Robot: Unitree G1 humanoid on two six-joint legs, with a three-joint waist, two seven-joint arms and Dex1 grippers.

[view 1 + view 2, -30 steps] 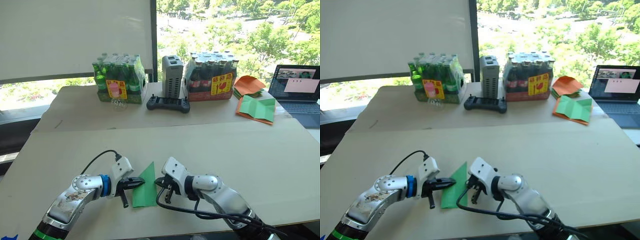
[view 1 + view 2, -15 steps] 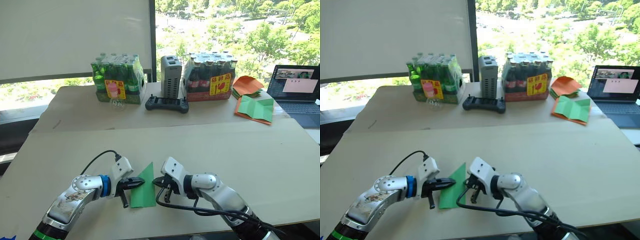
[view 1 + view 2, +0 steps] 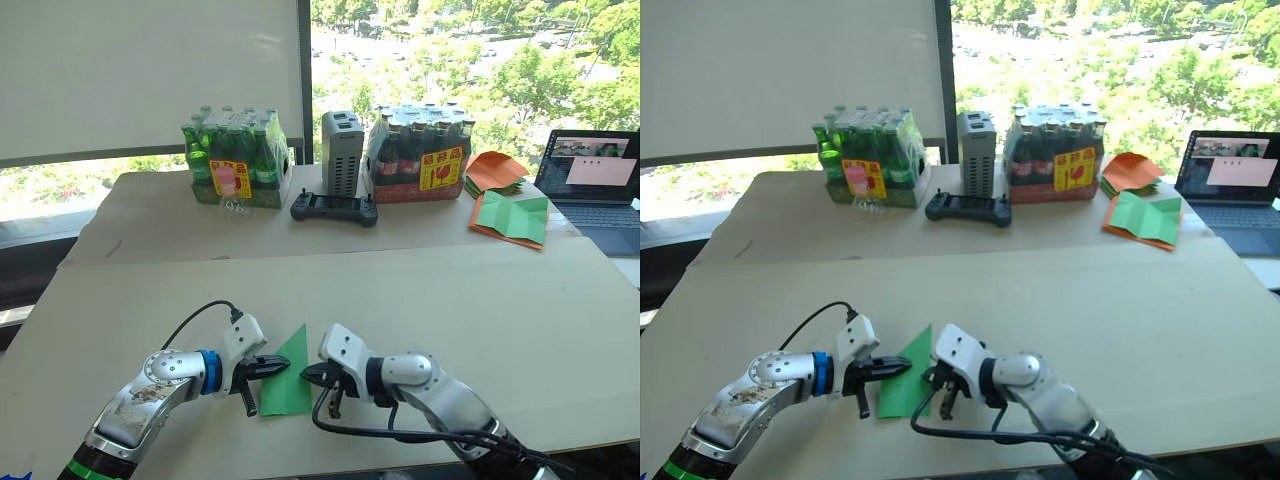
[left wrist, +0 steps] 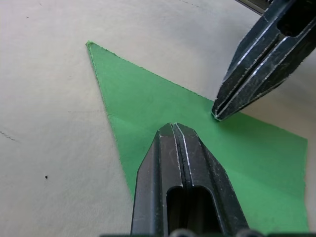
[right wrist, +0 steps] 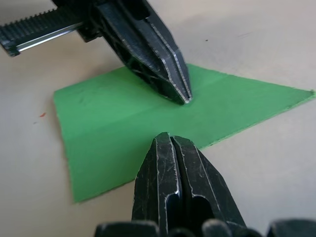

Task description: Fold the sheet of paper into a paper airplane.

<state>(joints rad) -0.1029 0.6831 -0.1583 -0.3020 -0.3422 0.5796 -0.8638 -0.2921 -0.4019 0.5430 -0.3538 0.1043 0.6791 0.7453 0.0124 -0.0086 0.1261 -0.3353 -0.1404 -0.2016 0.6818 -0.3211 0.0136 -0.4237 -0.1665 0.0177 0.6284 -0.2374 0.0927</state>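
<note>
With the folded green sheet of paper (image 3: 288,374) flat on the near table (image 3: 480,300), the left gripper (image 4: 173,129) and right gripper (image 5: 169,140), both closed, pressed it from opposite sides, risking a sideways skid and crooked crease.

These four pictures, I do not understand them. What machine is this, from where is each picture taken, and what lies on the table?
This is a humanoid robot with two arms, each ending in a black two-fingered pincer. The two wide pictures come from cameras on its head, looking down over the arms. The two close pictures come from a camera on each wrist. The left pincer and the right pincer are both shut, their tips pressing on a folded green paper that lies flat on the table. Farther back stand two packs of bottles, a controller, more coloured papers and a laptop.
</note>
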